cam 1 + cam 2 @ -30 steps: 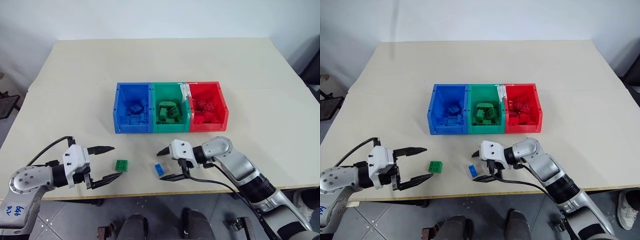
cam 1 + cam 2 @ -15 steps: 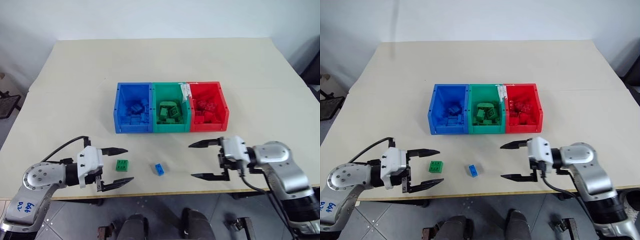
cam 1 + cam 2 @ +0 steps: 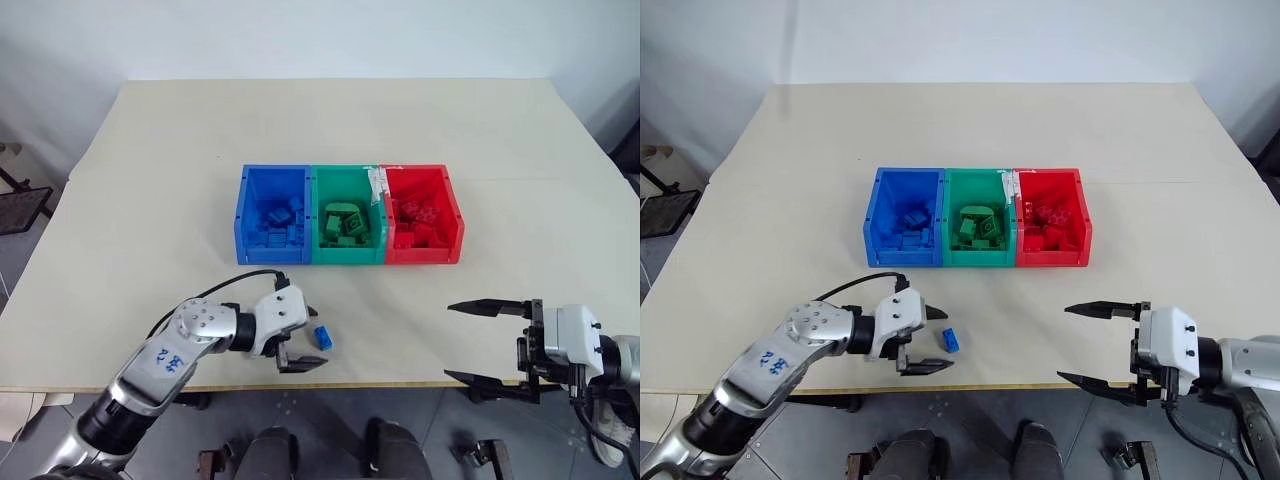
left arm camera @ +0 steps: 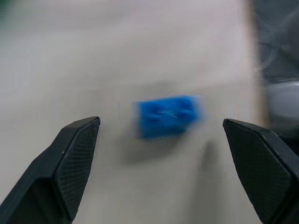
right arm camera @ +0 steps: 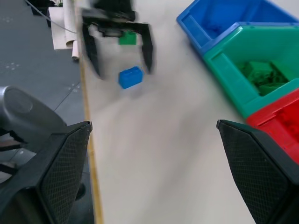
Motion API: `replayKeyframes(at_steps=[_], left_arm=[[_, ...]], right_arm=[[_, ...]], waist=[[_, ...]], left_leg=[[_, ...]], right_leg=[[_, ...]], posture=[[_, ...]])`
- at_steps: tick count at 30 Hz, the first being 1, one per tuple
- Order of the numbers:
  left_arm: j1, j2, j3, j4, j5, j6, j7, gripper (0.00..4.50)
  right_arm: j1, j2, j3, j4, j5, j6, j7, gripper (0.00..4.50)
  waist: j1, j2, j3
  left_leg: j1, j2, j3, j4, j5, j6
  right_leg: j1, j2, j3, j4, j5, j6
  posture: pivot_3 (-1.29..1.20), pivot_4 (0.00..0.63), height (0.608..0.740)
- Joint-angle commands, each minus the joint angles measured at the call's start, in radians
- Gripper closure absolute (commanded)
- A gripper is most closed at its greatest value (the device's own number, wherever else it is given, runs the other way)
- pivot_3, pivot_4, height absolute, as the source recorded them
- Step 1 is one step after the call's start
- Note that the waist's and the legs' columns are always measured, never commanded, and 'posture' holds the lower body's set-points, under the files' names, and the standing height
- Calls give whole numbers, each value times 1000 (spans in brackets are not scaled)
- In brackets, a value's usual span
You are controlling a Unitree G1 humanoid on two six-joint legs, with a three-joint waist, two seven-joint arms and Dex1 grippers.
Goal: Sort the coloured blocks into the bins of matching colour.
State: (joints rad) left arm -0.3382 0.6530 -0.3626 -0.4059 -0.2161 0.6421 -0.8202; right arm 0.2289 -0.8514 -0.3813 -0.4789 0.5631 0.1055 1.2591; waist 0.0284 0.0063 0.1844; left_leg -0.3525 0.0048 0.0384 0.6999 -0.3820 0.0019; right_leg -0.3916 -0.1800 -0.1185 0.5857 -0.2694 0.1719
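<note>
Left gripper [image 3: 303, 337]: its two black fingers [image 4: 70, 163] are spread wide and hold nothing. A small blue block [image 3: 321, 337] lies on the table [image 3: 150, 200] between the fingertips, just ahead of them and touching neither; in the left wrist view this block [image 4: 169, 115] sits in the gap, slightly nearer the farther tips than the palm. A green block [image 5: 127, 37] lies behind the left gripper's fingers, seen past them in the right wrist view and hidden by the hand in the head views.

Centre: three joined bins stand well beyond both grippers, toward the table's middle. From left to right they are the blue bin [image 3: 243, 205], the green bin [image 3: 318, 200] and the red bin [image 3: 455, 215]. Each contains bricks of its own colour.

Right gripper [image 3: 490, 341]: its fingers [image 3: 482, 307] are also spread wide, empty, and level over the table's near edge. It is well apart from the blue block, which lies off beyond its fingertips, and from the bins.
</note>
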Motion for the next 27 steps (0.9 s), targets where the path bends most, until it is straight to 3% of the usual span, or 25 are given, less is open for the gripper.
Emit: replayKeyframes(at_steps=[1,4,7,15,22,27], left_arm=[[-23,-27,-41,46,33,-32,-13,0],[-29,-42,-40,58,26,-27,-24,0],[-28,-40,-35,58,31,-31,-33,601],[-14,-39,41,71,-14,-115,-76,3033],[-66,-102,219,161,-84,-228,-51,3037],[-175,-184,372,281,-52,-263,154,3037]], right_arm=[[30,6,-52,-64,28,10,-36,30],[50,8,-63,-71,26,7,-49,30],[54,9,-57,-58,16,-8,-56,0],[1,15,-2,15,-15,-50,-55,0],[-53,59,-2,16,51,-26,-115,0],[-85,138,-18,-50,111,34,-276,0]], waist=[[2,0,0],[6,0,0],[10,0,0],[8,0,0],[9,0,0],[9,0,0]], left_leg=[[0,0,0,0,0,0],[0,0,0,0,0,0],[0,0,0,1,0,0],[0,0,0,1,0,0],[0,0,0,2,0,0],[0,0,-1,1,0,0]], right_leg=[[0,0,0,0,0,0],[1,0,0,0,0,0],[1,0,0,-1,0,0],[1,0,0,0,0,0],[0,0,0,0,0,0],[0,0,-1,1,0,0]], posture=[[0,150,740],[0,150,740],[0,150,740],[0,150,740],[0,150,740],[0,150,740]])
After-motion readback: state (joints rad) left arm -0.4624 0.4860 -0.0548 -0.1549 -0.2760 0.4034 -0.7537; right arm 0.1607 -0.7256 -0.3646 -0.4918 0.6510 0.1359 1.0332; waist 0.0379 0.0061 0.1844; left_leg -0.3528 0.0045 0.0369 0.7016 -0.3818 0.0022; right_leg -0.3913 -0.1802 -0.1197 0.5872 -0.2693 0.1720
